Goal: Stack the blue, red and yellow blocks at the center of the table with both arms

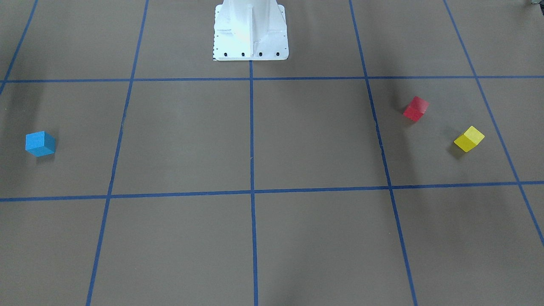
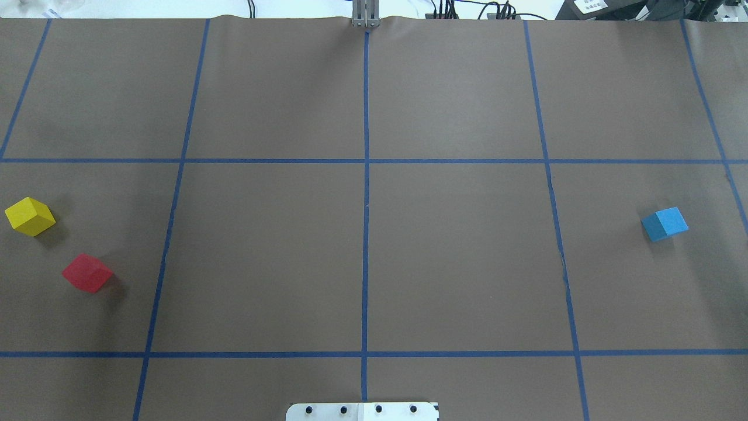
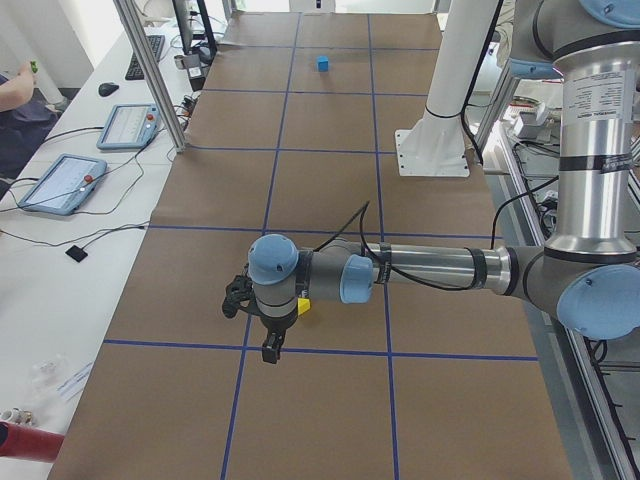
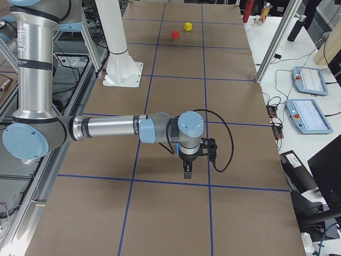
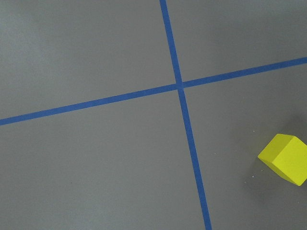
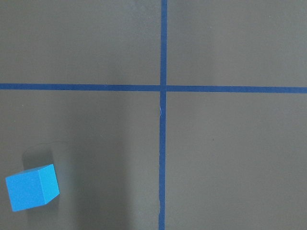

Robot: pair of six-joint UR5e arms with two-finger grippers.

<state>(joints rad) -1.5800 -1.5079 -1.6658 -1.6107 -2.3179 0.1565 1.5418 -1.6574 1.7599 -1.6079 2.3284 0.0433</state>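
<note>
You'll find all three blocks lying apart on the table (image 2: 456, 263), none on top of another. The yellow block (image 2: 30, 216) and the red block (image 2: 87, 272) sit near each other but not touching, close to the table edge on the robot's left, with the red one nearer the robot's side. The blue block (image 2: 664, 224) lies alone, well apart from them, near the edge on the robot's right. The left hand (image 3: 271, 350) points down over the table just beside the yellow block. It shows only in the side view, so you cannot tell how far open it is, but it holds nothing. The right hand (image 4: 187, 173) also points down, at the blue block's end of the table, and its wrist camera catches that block low in a corner. Its opening cannot be told either.
</note>
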